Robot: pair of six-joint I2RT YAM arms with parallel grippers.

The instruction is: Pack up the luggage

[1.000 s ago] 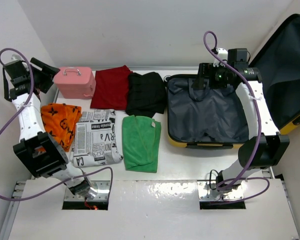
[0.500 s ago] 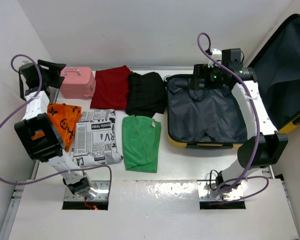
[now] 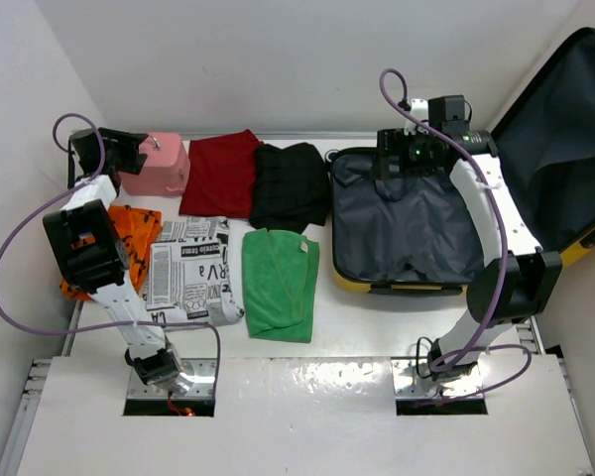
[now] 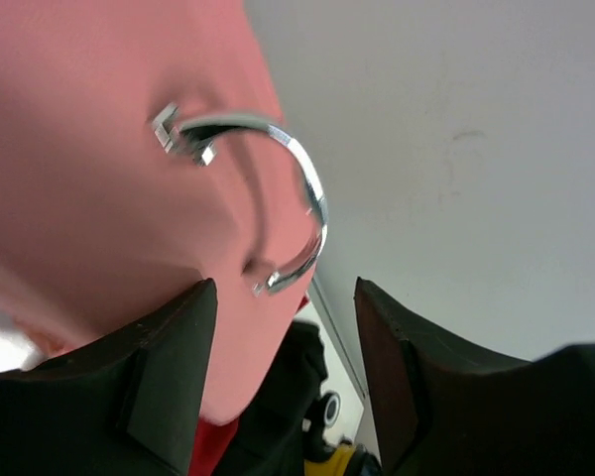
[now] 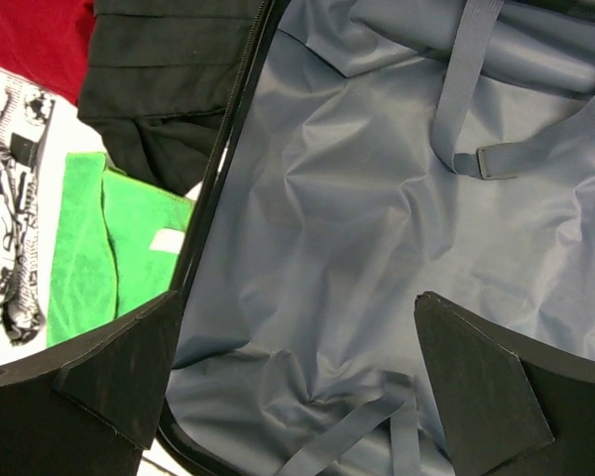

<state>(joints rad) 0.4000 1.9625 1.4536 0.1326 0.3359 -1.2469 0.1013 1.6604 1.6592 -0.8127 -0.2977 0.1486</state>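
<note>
you get bright, even white light from above in the overhead view, and the suitcase (image 3: 407,223) shows only soft shadows in the folds of its lining. nearer you than the suitcase, the shiny base plate (image 3: 307,382) throws white glare. far left of the suitcase, the pink case (image 4: 89,198) fills the left wrist view, soft and out of focus, with a hard glint on its metal handle (image 4: 312,198). straight over the suitcase, the right wrist view is sharp, its creases gently shaded.

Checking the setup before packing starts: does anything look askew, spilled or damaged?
Nothing is spilled or damaged. The luggage lies open and empty, its straps loose inside. Only the orange cloth looks crumpled, and the newspaper-print cloth slightly rumpled at its near edge.
</note>
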